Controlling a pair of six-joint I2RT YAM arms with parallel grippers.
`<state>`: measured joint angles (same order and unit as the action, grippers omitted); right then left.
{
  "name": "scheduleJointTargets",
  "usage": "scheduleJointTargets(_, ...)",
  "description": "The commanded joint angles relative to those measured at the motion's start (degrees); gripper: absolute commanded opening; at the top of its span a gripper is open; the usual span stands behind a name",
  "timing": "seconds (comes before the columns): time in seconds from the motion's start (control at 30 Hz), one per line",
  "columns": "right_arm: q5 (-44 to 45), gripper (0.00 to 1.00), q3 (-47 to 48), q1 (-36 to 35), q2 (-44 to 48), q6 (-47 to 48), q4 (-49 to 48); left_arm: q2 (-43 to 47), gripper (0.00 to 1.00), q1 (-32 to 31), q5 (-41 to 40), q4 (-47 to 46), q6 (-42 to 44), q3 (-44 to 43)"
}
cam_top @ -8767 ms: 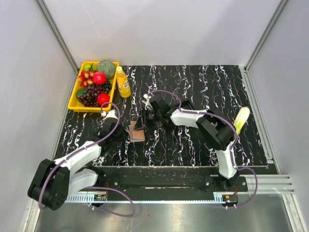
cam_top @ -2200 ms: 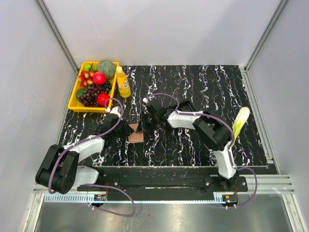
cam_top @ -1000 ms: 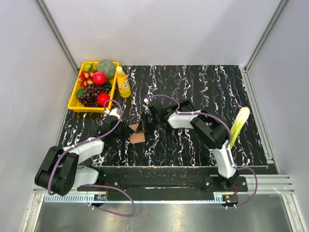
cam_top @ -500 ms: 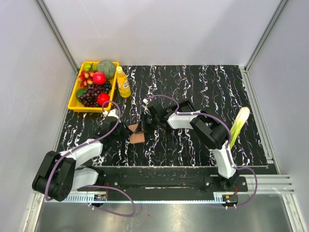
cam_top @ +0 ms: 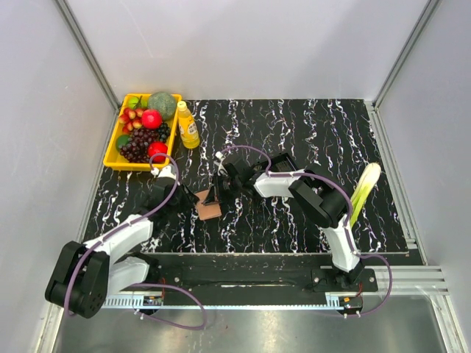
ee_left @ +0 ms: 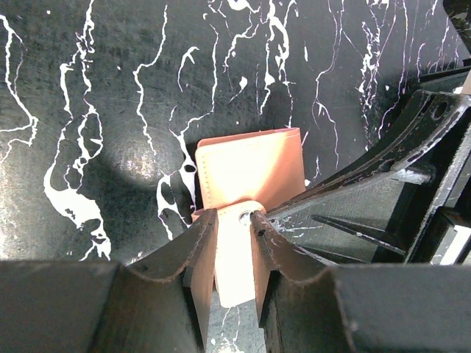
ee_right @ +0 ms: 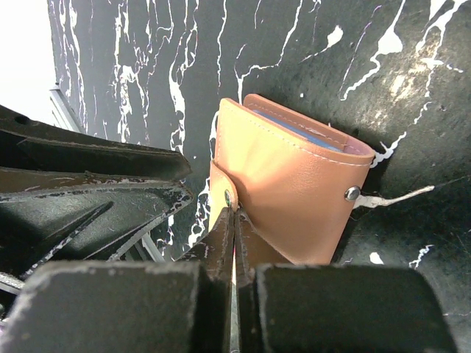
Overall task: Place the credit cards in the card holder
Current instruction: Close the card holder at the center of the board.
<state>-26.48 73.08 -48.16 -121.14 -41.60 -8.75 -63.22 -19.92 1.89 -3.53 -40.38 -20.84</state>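
Small tan-brown leather-look folding card holder pinched from both sides.
Top view: it lies on the black, white-veined marble-look table, right of the yellow plastic fruit tray and nearer the arm bases. The left gripper is at its tray side, the right gripper at the far side. Left wrist view: the left gripper jaws pinch the card holder's pale snap tab. Right wrist view: the right gripper jaws, pressed almost together, pinch the card holder's edge. A pale bluish plastic card shows inside it.
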Motion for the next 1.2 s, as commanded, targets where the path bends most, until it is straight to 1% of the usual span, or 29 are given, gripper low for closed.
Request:
scheduleJointTargets(0.0, 0.81, 0.00, 0.84, -0.71, 3.28, 0.83, -0.65, 1.26, 0.29, 0.41, -1.54, 0.28, 0.39, -0.60)
scheduleJointTargets(0.13, 2.40, 0.00, 0.66, -0.88, 3.28, 1.09, 1.28, 0.65, 0.29, 0.50, -0.49, -0.16, 0.65, -0.52)
scheduleJointTargets(0.23, 3.53, 0.00, 0.31, -1.14, 2.84, 0.47, 2.60, -0.50, 0.26, 0.50, 1.35, -1.65, 1.09, -0.17)
scheduleJointTargets(0.33, 5.30, 0.00, 1.19, -1.14, 2.23, 0.56, 5.23, -1.55, 0.26, 0.50, 3.11, -3.41, 1.62, -0.25)
scheduleJointTargets(0.43, 7.32, 0.00, 1.36, -1.14, 2.14, 0.04, 6.73, -3.84, 0.23, 0.50, 4.61, -3.23, 2.67, -1.48)
scheduleJointTargets(0.53, 9.77, 0.00, 1.01, -1.23, 3.63, 0.30, 7.78, -4.10, 0.22, 0.50, 4.44, -3.94, 2.76, -1.31)
scheduleJointTargets(0.6, 10.39, 0.00, 1.98, -1.32, 3.55, 0.82, 11.82, -4.19, 0.22, 0.50, 3.91, -3.15, 3.20, -1.83)
scheduleJointTargets(0.7, 10.40, 0.00, 0.75, -1.67, 4.07, 1.00, 11.30, -3.84, 0.22, 0.50, 3.47, -3.15, 3.29, -2.10)
scheduleJointTargets(0.73, 9.70, 0.00, 1.01, -1.85, 4.07, 1.87, 11.13, -3.84, 0.22, 0.59, 3.38, -3.15, 3.29, -2.19)
scheduleJointTargets(0.8, 11.35, 0.00, 1.45, -2.63, 5.29, 4.16, 11.21, -3.58, 0.22, 0.50, 3.21, -3.24, 3.20, -2.27)
scheduleJointTargets(0.9, 9.35, 0.00, 1.45, -2.99, 6.80, 4.78, 9.28, -2.88, 0.23, 0.59, 2.86, -3.24, 3.03, -2.27)
scheduleJointTargets(0.97, 7.41, 0.00, 0.93, -3.08, 7.06, 4.96, 4.55, -2.26, 0.23, 0.59, 2.77, -3.24, 3.03, -2.19)
scheduleJointTargets(1.17, 8.81, 0.00, 0.84, -3.08, 8.55, 4.69, 4.97, -0.77, 0.23, 0.50, 2.24, -1.48, 3.56, -2.98)
